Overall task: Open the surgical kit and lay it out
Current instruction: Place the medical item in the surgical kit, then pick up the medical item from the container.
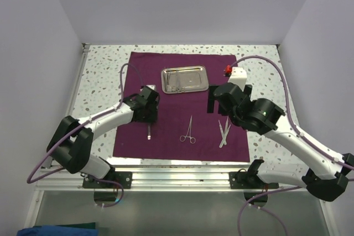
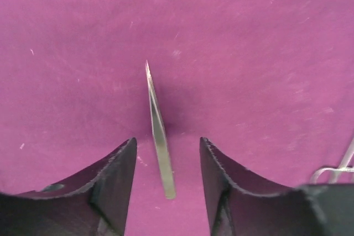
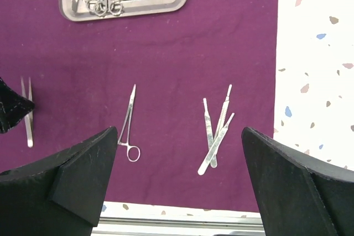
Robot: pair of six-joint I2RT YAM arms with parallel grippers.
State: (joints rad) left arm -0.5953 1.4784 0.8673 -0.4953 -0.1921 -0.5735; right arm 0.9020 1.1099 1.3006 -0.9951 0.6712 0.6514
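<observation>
Plain pale walls (image 1: 182, 4) enclose three sides. The worktop (image 1: 102, 67) is white, flecked with grey; light is even

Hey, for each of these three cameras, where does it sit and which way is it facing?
Top external: above and behind the bases, looking down on the purple cloth, steel tray, left arm and right arm.
Left wrist: low over the cloth, facing down at the tweezers lying between its own parted fingers.
Right wrist: higher up, facing down at the tray, ring-handled forceps and scalpel handles; its own fingers fill the bottom corners.
Shared: both wrist views show the tweezers.
</observation>
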